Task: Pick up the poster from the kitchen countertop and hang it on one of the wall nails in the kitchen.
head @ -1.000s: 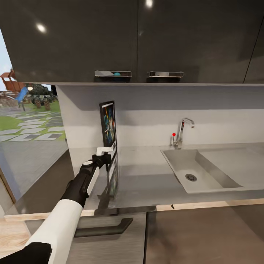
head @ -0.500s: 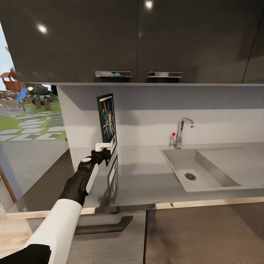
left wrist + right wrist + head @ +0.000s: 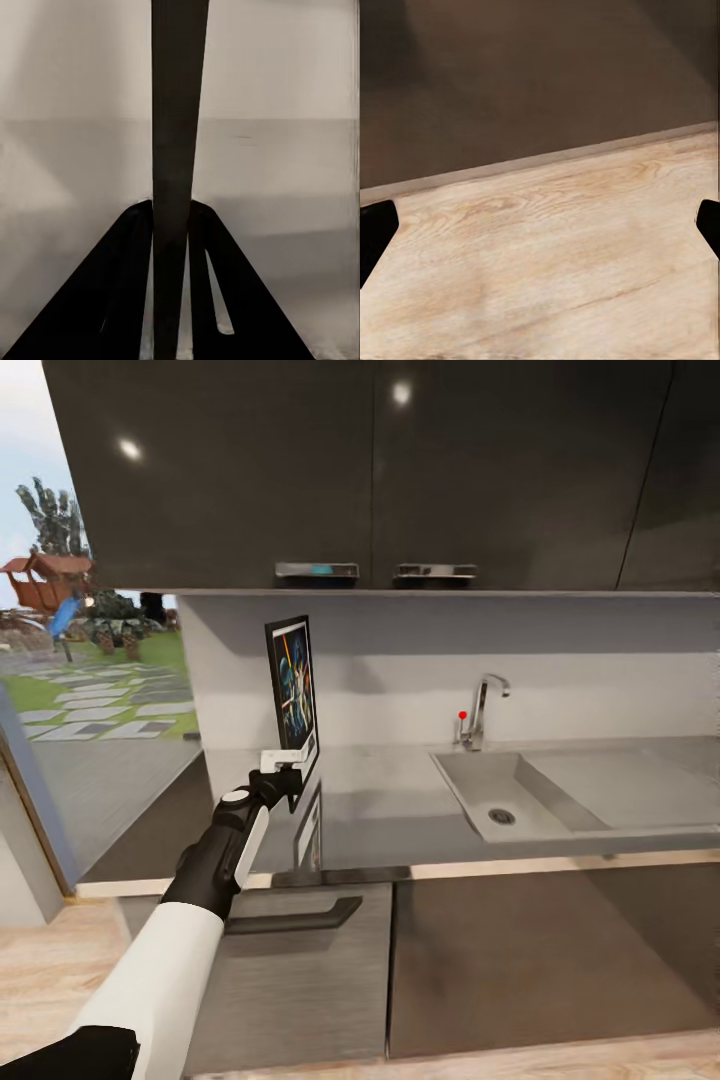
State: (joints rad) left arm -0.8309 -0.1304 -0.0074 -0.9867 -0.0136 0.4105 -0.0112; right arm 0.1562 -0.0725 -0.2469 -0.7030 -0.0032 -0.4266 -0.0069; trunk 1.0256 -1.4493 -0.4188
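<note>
The black-framed poster [image 3: 293, 682] stands upright, held edge-on above the steel countertop [image 3: 400, 810], its blue artwork facing right. My left gripper [image 3: 290, 762] is shut on the poster's lower edge. In the left wrist view the poster's dark edge [image 3: 178, 112] runs straight up between the two black fingers [image 3: 120, 292], which press on it from both sides. In the right wrist view my right gripper [image 3: 540, 225] is open over the pale wood floor [image 3: 555, 247], with only its dark fingertips [image 3: 375, 225] at the sides. No wall nail can be made out.
A sink basin [image 3: 500, 805] and slim tap [image 3: 480, 710] lie right of the poster. Dark upper cabinets [image 3: 380, 470] hang above the pale backsplash [image 3: 450, 660]. Lower cabinet fronts with a dark handle [image 3: 290, 918] face me. A tall window [image 3: 90, 660] opens at the left.
The poster was lifted off the countertop in my left gripper. Then the whole view drew back and more lower cabinet front and floor came into sight, so the camera moved.
</note>
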